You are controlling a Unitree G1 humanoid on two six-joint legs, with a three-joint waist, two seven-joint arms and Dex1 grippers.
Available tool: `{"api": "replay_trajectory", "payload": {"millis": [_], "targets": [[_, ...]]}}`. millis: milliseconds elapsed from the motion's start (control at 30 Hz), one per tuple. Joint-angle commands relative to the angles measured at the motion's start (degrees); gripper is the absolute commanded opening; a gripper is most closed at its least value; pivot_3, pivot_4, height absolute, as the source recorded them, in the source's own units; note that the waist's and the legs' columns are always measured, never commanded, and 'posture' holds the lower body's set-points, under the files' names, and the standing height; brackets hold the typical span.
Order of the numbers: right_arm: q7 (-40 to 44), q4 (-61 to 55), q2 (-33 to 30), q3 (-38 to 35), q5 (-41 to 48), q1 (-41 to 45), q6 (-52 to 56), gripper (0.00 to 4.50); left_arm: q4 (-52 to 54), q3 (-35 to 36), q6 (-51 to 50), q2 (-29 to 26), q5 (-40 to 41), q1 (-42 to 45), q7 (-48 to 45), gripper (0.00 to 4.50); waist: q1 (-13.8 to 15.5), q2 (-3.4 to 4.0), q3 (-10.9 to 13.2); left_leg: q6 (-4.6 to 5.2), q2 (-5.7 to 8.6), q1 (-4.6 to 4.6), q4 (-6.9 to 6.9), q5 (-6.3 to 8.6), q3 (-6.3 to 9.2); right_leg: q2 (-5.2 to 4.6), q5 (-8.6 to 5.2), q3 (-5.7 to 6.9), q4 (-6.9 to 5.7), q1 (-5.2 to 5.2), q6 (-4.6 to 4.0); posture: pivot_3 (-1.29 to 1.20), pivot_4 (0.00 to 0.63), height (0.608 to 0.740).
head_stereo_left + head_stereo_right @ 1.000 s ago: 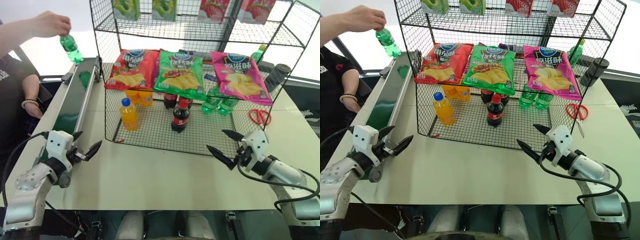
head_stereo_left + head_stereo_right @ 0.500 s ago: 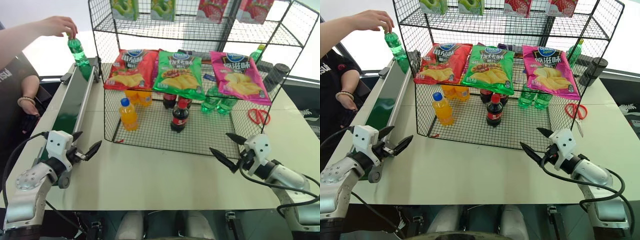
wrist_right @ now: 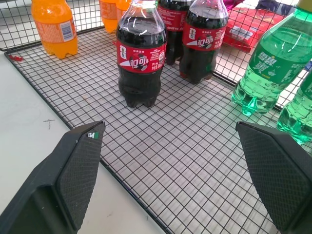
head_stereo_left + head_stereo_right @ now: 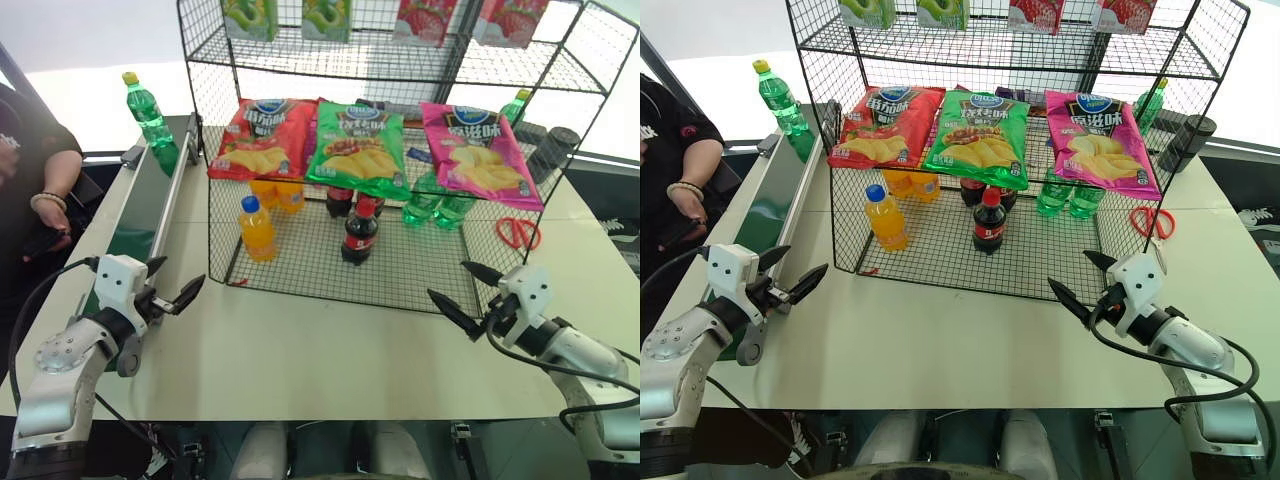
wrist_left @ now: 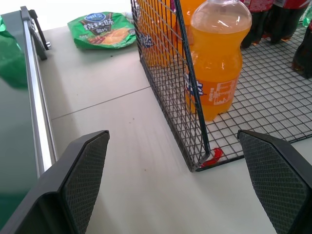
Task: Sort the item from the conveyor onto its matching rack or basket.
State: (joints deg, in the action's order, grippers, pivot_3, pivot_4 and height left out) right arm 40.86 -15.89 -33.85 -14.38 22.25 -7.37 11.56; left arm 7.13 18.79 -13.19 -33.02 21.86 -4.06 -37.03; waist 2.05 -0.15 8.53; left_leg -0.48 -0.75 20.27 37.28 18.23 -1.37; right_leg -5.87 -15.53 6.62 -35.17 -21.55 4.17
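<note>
— Where's the soda bottle (image 4: 146,110)?
— Standing upright at the far end of the conveyor (image 4: 140,213), just beside the black wire rack (image 4: 330,272). It's clear green plastic with a yellow screw cap and a green label around its middle.
— And the hands?
— Left hand (image 4: 168,288) hovers over the surface (image 4: 300,350) near the belt's near end, fingers spread apart, holding nothing. Right hand (image 4: 468,292) sits at the rack's front right corner, fingers also wide apart and empty.

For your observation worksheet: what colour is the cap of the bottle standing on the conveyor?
Yellow. The bottle shows best in the right eye view.
</note>
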Motion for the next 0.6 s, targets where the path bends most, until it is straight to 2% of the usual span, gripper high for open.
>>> {"api": "replay_trajectory", "payload": {"millis": [33, 367, 600], "targets": [[0.73, -0.42, -0.78, -0.63, 0.86, 1.8, -0.09, 4.47, 2.35, 2.04, 0.52, 0.64, 0.71, -1.53, 1.2, 4.5, 0.0, 0.0, 0.0, 0.0, 0.0, 0.0, -0.01, 0.0, 0.0, 0.0, 0.0, 0.0, 0.0, 0.0, 0.0, 0.0, 0.15, 0.729], [1.99, -0.27, -0.79, 0.78, 0.64, 3.53, 0.79, 4.47, 5.0, 7.74, -3.71, 2.51, 5.25, -4.1, 5.8, 4.5, 0.11, -0.01, 0.0, 0.0, 0.0, 0.01, 0.01, 0.0, 0.01, -0.02, 0.0, 0.0, 0.0, 0.01, 0.0, 0.0, 0.15, 0.729], [1.64, -0.31, 0.13, 2.53, 0.57, 4.48, 0.66, 4.47, 2.14, 13.35, -1.98, 3.08, 6.3, -3.7, 8.86, 4.5, 0.08, -0.02, 0.0, 0.0, 0.0, 0.01, 0.0, 0.0, 0.01, -0.01, 0.0, 0.0, 0.0, 0.0, 0.0, 0.0, 0.15, 0.729]]}}
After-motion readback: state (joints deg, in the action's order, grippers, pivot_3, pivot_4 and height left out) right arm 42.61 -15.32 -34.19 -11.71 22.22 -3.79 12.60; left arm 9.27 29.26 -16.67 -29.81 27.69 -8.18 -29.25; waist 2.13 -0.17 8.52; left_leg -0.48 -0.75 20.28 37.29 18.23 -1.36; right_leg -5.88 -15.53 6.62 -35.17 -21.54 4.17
